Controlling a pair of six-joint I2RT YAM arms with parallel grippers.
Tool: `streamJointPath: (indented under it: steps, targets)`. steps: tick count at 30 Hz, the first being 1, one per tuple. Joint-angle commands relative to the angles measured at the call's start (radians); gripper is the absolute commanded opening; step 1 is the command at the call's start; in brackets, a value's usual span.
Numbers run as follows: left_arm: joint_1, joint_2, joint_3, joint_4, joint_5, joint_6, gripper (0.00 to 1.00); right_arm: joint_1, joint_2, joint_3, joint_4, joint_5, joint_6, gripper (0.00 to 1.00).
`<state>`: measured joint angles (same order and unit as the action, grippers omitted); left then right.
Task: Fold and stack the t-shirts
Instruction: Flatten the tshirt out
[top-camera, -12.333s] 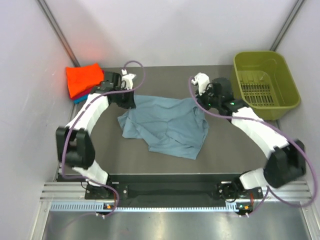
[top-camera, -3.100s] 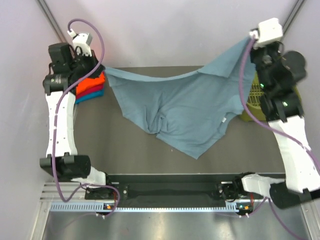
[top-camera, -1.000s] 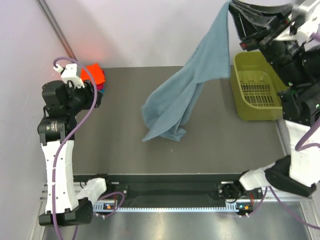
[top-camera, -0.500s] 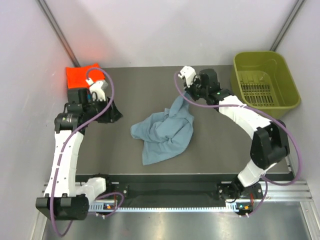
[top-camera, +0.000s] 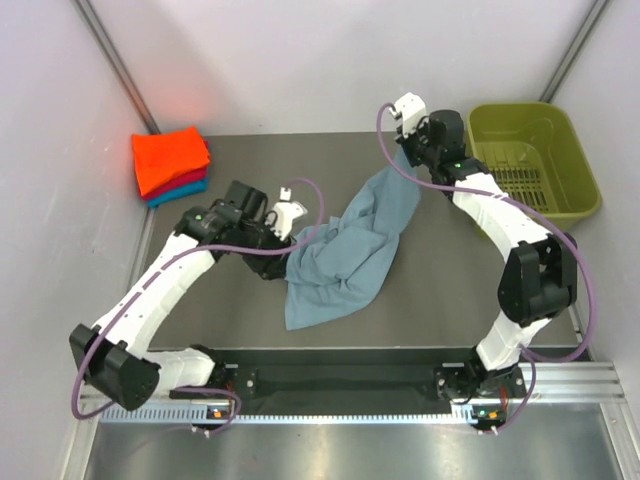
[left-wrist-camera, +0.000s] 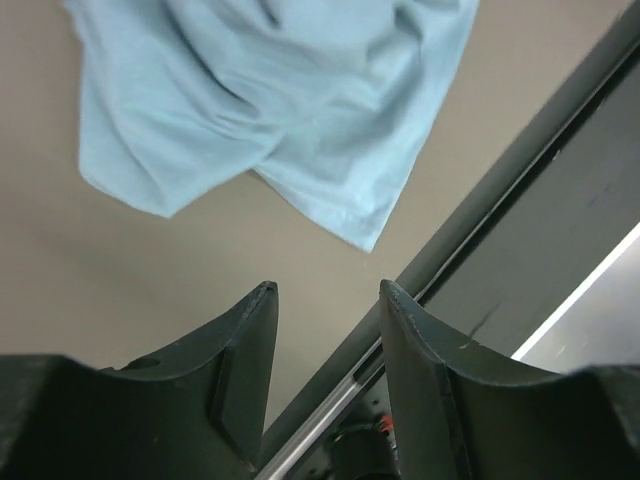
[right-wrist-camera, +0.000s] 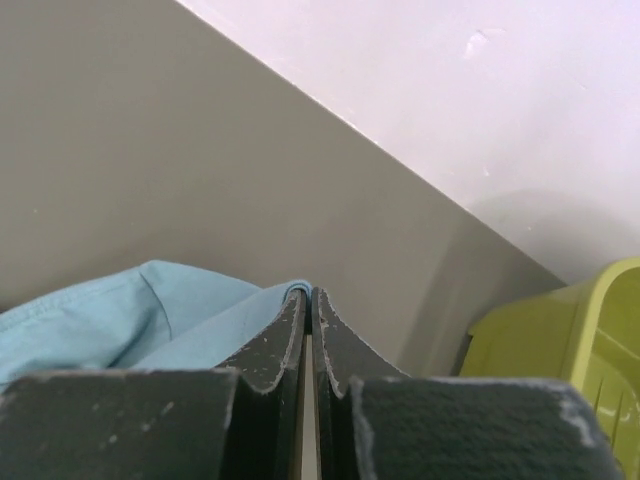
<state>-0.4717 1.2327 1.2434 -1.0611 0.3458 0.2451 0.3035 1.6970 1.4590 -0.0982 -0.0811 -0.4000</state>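
The dusty grey-blue t-shirt (top-camera: 345, 250) lies crumpled on the middle of the table, stretched toward the back right. My right gripper (top-camera: 402, 165) is shut on its upper edge; in the right wrist view the jaws (right-wrist-camera: 308, 292) pinch a fold of the blue cloth (right-wrist-camera: 150, 310). My left gripper (top-camera: 283, 258) is open and empty at the shirt's left edge, well above the table. In the left wrist view its fingers (left-wrist-camera: 322, 290) are apart, with the shirt's hem (left-wrist-camera: 300, 120) beyond them. The folded orange tee (top-camera: 168, 158) tops a stack on red (top-camera: 185, 183) and teal (top-camera: 165, 197) at the back left.
An olive-green plastic basket (top-camera: 575, 150) stands at the back right, also seen in the right wrist view (right-wrist-camera: 560, 345). The table's dark front rail (top-camera: 350, 355) runs along the near edge, and shows in the left wrist view (left-wrist-camera: 520, 210). Walls close in on three sides.
My right gripper has pulled the shirt's edge toward the back right, stretching the cloth out. My left arm has swung from the left side in to the shirt's left edge.
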Motion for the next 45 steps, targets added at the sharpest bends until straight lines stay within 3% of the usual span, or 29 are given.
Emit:
streamJointPath:
  steps: [1,8,16,29,36,45]
  targets:
    - [-0.105,0.013,0.01,-0.049,-0.059,0.083,0.5,-0.007,0.015,0.049,0.038,0.023,-0.007,0.0]
    - [-0.257,0.057,0.025,-0.12,-0.047,0.106,0.5,-0.014,-0.007,0.034,0.035,0.024,-0.014,0.0]
    - [-0.338,0.14,-0.099,-0.073,-0.067,0.08,0.46,-0.023,-0.023,0.035,0.032,0.012,-0.016,0.0]
    - [-0.389,0.33,-0.157,0.035,-0.082,0.053,0.45,-0.024,-0.02,0.055,0.037,0.011,-0.011,0.0]
    - [-0.39,0.398,-0.202,0.177,-0.113,-0.009,0.44,-0.024,-0.011,0.057,0.026,0.014,-0.017,0.0]
    - [-0.39,0.462,-0.205,0.197,-0.174,-0.053,0.42,-0.024,0.0,0.044,0.026,0.018,-0.019,0.0]
